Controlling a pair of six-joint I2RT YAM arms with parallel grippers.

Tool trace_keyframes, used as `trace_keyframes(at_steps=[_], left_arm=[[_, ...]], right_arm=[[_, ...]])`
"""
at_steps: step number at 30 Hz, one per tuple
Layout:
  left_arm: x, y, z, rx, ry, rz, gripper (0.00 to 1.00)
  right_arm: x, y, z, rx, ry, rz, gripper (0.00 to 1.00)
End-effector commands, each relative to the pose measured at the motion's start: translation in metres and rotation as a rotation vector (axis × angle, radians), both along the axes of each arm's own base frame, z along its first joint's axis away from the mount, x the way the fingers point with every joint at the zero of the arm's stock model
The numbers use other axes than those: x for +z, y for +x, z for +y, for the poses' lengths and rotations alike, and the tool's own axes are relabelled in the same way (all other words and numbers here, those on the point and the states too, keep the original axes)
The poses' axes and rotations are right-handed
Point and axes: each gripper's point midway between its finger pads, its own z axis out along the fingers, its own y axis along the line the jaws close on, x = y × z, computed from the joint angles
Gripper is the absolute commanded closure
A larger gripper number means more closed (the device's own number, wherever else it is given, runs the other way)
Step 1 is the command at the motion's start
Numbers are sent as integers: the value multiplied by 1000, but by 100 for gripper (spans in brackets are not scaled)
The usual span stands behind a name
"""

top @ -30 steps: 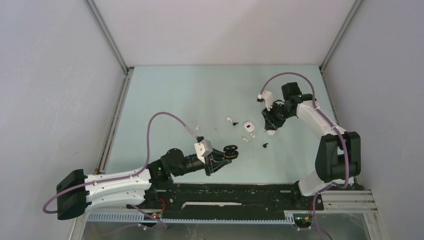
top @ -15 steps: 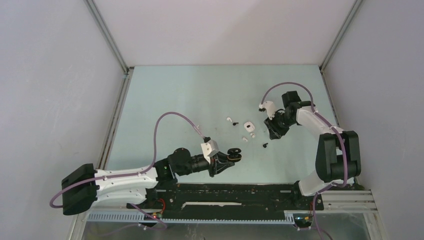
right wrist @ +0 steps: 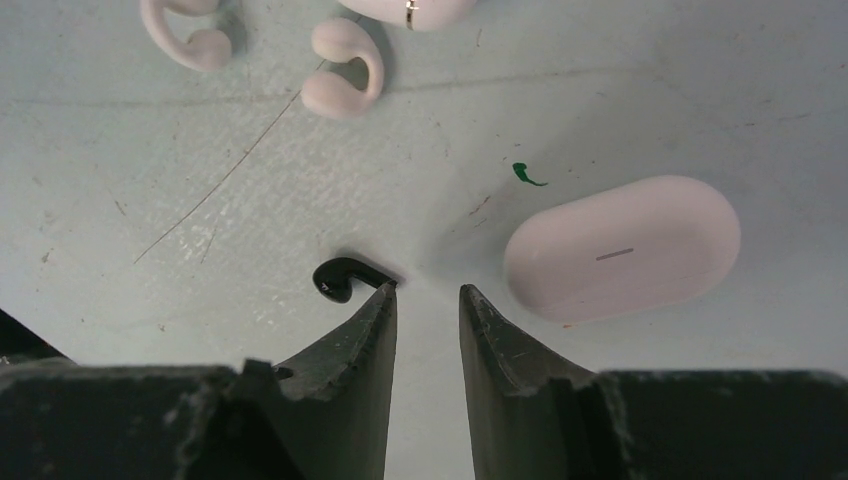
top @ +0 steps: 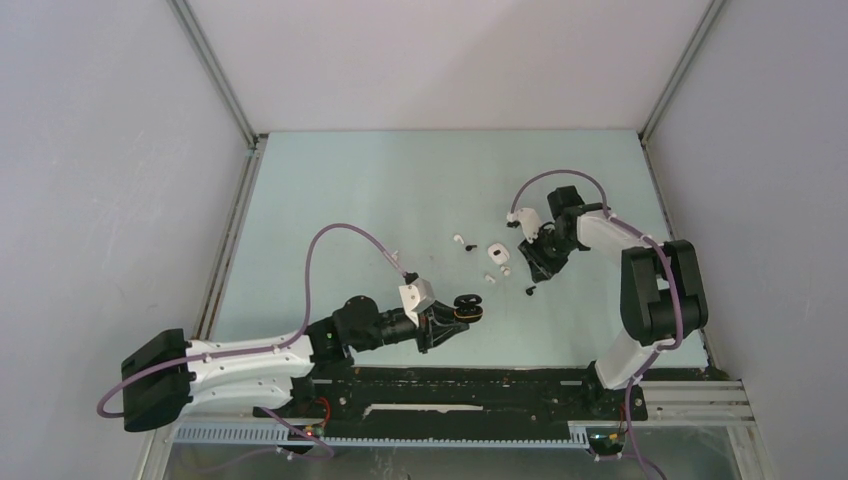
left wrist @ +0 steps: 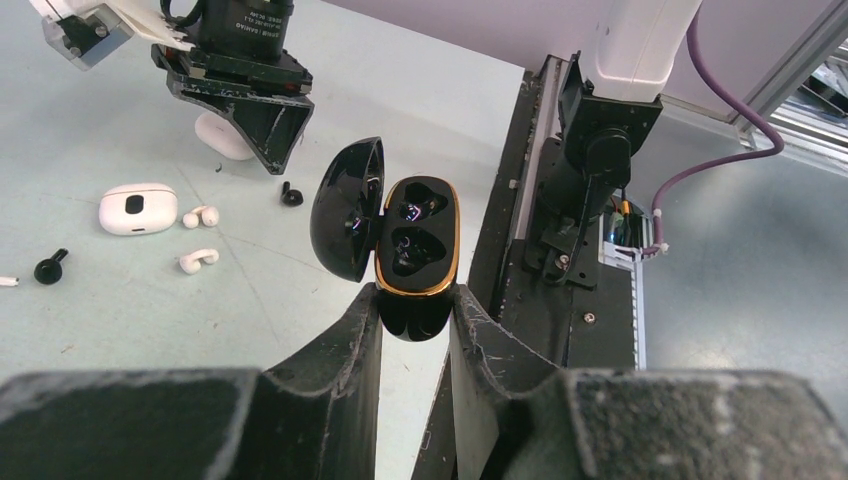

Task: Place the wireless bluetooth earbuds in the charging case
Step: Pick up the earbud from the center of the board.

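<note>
My left gripper is shut on the open black charging case, which has a gold rim, two empty pockets and its lid swung left. It holds the case above the table's near part. My right gripper is open and empty, with its tips at the table. A black earbud lies just outside its left fingertip and close to it. This earbud also shows in the top view and the left wrist view. The right gripper stands over it.
A closed white case lies right of the right gripper. Two white earbuds lie beyond it by another white case. A second black earbud and a white one lie further left. The black base rail runs along the near edge.
My right gripper has come down and toward the near side, to the table beside the black earbud. My left gripper has shifted slightly right with the black case.
</note>
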Motion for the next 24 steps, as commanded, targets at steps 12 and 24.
trace_keyframes(at_steps=[12, 24], left_arm=[[22, 1, -12, -17, -67, -23, 100], [21, 0, -11, -15, -79, -23, 100]], right_arm=[[-24, -12, -6, -10, -113, 39, 64], [-11, -33, -11, 4, -147, 25, 63]])
